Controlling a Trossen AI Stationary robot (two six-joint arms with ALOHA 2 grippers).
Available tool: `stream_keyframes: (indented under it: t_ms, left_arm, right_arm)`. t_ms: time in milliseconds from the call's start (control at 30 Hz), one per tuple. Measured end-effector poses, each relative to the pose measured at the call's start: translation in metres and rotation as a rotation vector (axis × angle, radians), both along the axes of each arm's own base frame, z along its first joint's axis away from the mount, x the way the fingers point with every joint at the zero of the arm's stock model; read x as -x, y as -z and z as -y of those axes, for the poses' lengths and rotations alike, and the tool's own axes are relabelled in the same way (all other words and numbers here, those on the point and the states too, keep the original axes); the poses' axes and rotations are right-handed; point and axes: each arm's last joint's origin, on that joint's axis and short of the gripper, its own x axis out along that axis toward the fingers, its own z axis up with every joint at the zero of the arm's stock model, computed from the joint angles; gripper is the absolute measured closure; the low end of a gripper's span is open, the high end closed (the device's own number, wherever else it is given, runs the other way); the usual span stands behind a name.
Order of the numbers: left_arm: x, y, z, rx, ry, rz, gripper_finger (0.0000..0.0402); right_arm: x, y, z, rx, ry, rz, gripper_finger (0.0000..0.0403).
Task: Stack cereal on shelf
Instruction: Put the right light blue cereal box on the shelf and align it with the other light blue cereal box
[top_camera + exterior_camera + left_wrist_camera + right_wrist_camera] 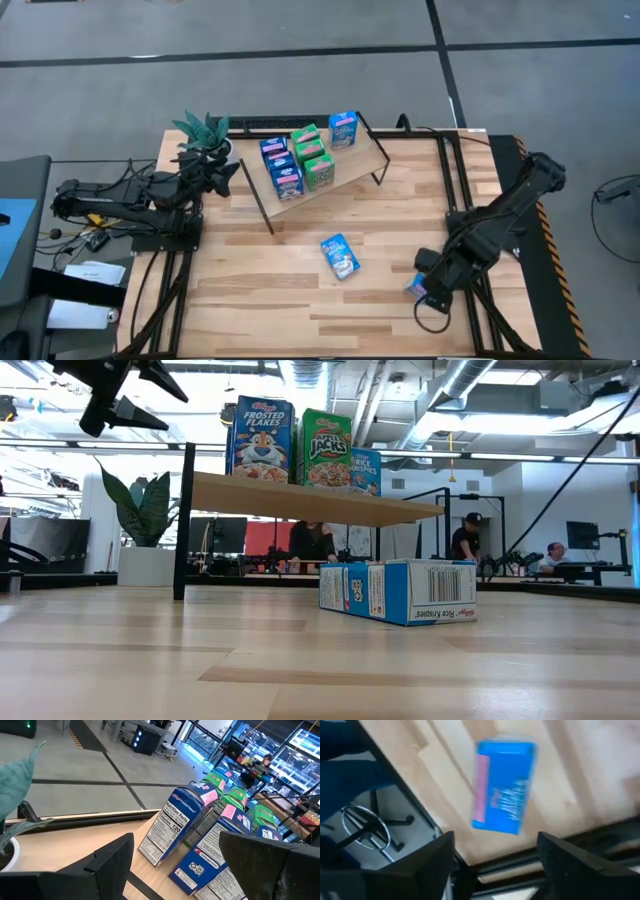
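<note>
Wooden tabletop (250,290) with the tilted shelf (350,172) at its far side, already loaded with several cereal boxes (300,165); one Rice Krispies box (340,256) flat just in front of the shelf, another blue box (504,787) well off toward the near right edge. Light, stiff cardboard (probably easily dented), best pinched across the narrow sides. Right gripper (495,855) above that blue box, jaws wide apart and empty; left gripper (200,865) beside the shelf's left end, likewise spread, holding nothing.
</note>
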Motion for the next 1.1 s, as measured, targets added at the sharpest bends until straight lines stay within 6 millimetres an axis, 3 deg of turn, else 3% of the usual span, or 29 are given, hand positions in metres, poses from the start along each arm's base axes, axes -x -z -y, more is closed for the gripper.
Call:
stream_keyframes:
  t_ms: [133, 267, 500, 867, 1100]
  left_arm:
    - [0.000, 0.000, 0.000, 0.000, 0.001, -0.004, 0.0119]
    - [0.000, 0.000, 0.000, 0.000, 0.001, -0.004, 0.0119]
    - [0.000, 0.000, 0.000, -0.001, -0.001, -0.004, 0.0119]
    - [0.000, 0.001, 0.000, -0.002, -0.004, -0.009, 0.0119]
    - [0.000, 0.001, 0.000, -0.002, -0.007, -0.011, 0.0119]
  right_arm:
    - [0.000, 0.007, -0.009, 0.033, -0.023, -0.007, 0.0036]
    - [0.002, 0.013, -0.012, 0.103, -0.007, -0.021, 0.0021]
    - [0.004, 0.013, -0.011, 0.202, 0.073, 0.045, 0.0019]
    - [0.038, 0.012, -0.025, 0.335, 0.169, 0.104, 0.0019]
    - [0.046, 0.012, -0.029, 0.372, 0.205, 0.180, 0.0025]
